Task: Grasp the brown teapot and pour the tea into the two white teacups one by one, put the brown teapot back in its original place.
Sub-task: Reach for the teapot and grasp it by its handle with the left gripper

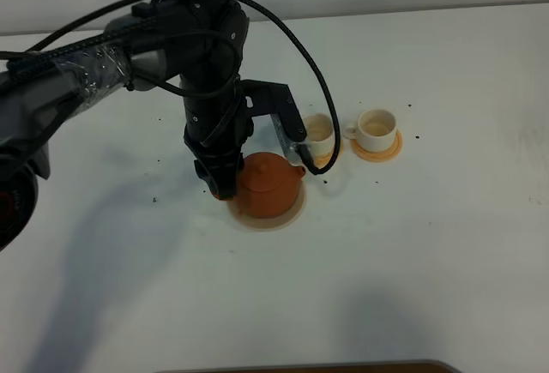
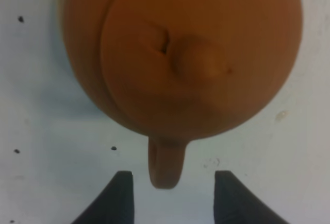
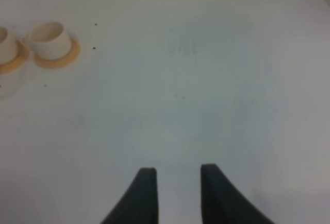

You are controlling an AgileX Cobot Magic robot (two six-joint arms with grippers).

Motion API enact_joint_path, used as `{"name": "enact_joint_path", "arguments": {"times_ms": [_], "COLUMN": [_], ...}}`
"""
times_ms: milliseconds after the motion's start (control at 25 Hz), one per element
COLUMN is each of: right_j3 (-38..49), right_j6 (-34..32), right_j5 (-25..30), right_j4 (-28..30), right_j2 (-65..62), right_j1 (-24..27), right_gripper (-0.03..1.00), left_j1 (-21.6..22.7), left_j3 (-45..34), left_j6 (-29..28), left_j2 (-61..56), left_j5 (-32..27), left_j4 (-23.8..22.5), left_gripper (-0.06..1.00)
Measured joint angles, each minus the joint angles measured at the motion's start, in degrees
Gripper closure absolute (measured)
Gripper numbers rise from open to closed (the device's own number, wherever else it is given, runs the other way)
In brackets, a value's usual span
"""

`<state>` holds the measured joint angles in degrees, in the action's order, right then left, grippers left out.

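The brown teapot (image 1: 273,183) stands upright on the pale round disc (image 1: 268,216), its original place, left of centre on the table. My left gripper (image 1: 220,186) is low at the teapot's handle side. In the left wrist view the loop handle (image 2: 166,163) lies between the two dark fingertips (image 2: 121,195) with a gap on each side, so the left gripper (image 2: 170,195) is open. The two white teacups (image 1: 319,131) (image 1: 376,124) sit on orange coasters just right of the teapot. My right gripper (image 3: 175,193) is open over bare table, away from the teacups (image 3: 49,38).
The left arm and its black cable (image 1: 309,73) arch over the teapot and hang close to the nearer cup. Small dark specks dot the white table (image 1: 446,244). A dark edge (image 1: 343,367) shows at the table's front.
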<state>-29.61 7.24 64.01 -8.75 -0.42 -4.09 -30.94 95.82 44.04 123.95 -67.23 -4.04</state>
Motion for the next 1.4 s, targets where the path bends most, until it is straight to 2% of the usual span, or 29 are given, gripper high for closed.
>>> {"name": "enact_joint_path", "arguments": {"times_ms": [680, 1400], "right_j3": [0.00, 0.00], "right_j6": [0.00, 0.00], "right_j5": [0.00, 0.00], "right_j4": [-0.02, -0.07], "right_j2": [0.00, 0.00], "right_j1": [0.00, 0.00], "right_gripper": [0.73, 0.73], "left_j1": [0.04, 0.04], "left_j3": [-0.18, 0.91], "left_j6": [2.87, 5.29], "left_j2": [2.58, 3.33], "left_j5": [0.00, 0.00], "left_j4": [0.92, -0.63], "left_gripper": [0.54, 0.54]}}
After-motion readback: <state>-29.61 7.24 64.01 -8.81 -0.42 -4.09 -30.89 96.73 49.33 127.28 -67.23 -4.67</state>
